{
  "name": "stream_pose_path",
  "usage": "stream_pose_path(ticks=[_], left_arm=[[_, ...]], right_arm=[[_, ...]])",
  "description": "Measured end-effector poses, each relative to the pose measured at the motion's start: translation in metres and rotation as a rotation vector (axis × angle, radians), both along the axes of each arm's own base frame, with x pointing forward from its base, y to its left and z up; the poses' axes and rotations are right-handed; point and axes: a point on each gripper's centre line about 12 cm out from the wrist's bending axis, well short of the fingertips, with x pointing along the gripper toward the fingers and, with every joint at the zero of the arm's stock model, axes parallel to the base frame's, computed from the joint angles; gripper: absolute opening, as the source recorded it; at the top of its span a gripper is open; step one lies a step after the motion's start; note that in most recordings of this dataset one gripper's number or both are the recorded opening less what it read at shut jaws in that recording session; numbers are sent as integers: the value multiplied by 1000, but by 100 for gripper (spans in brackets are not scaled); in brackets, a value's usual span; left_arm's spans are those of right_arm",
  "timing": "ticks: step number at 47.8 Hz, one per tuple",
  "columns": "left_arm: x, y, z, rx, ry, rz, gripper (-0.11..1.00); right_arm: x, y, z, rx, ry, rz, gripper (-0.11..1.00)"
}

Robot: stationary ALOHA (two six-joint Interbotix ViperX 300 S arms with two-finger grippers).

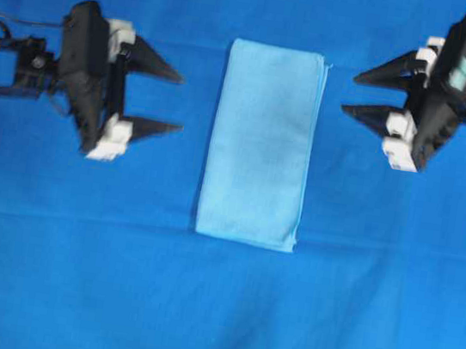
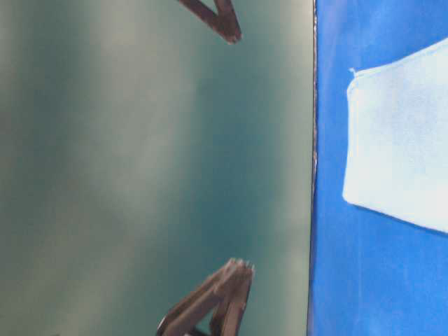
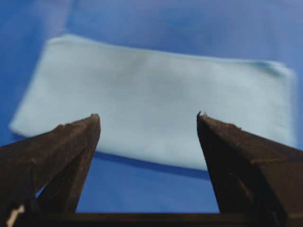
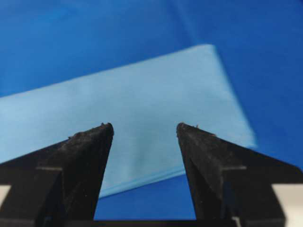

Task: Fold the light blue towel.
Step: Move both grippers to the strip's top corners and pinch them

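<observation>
Light blue towel [image 1: 261, 144] folded, between open grippers

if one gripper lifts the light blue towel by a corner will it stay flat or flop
The light blue towel would likely flop: it looks like thin, soft cloth lying limp on the blue sheet. It seems already folded into layers, so they may peel apart when lifted. It probably weighs little and may drag or bunch if pushed.
</observation>
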Motion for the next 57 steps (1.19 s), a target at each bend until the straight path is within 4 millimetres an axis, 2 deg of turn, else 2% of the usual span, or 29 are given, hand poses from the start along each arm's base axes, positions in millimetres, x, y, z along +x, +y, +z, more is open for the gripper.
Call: stream_pose_path(ticks=[10, 16, 20, 26, 33, 44, 48, 51, 54, 57], left_arm=[[17, 42, -23, -6, 55, 108, 79], [27, 70, -42, -17, 78, 178, 79], [33, 83, -55, -21, 96, 202, 79], [44, 96, -73, -26, 121, 222, 79], [54, 113, -94, -35, 141, 252, 79], [59, 134, -129, -56, 199, 291, 77], [60, 136, -134, -58, 208, 295, 72], [62, 135, -135, -56, 210, 289, 63], [62, 134, -136, -42, 216, 279, 48], [62, 133, -136, -26, 223, 266, 33]], right_arm=[[24, -39, -21, -21, 111, -57, 60], [37, -64, -43, -11, 180, -92, 60], [43, -76, -59, 6, 221, -110, 60], [50, -85, -84, 28, 284, -112, 60], [49, -94, -107, 58, 336, -133, 60], [48, -96, -122, 74, 364, -135, 60], [46, -99, -125, 79, 371, -141, 58], [46, -100, -128, 81, 377, -142, 54], [47, -100, -129, 72, 383, -133, 44], [48, -101, -130, 62, 385, -122, 28]])
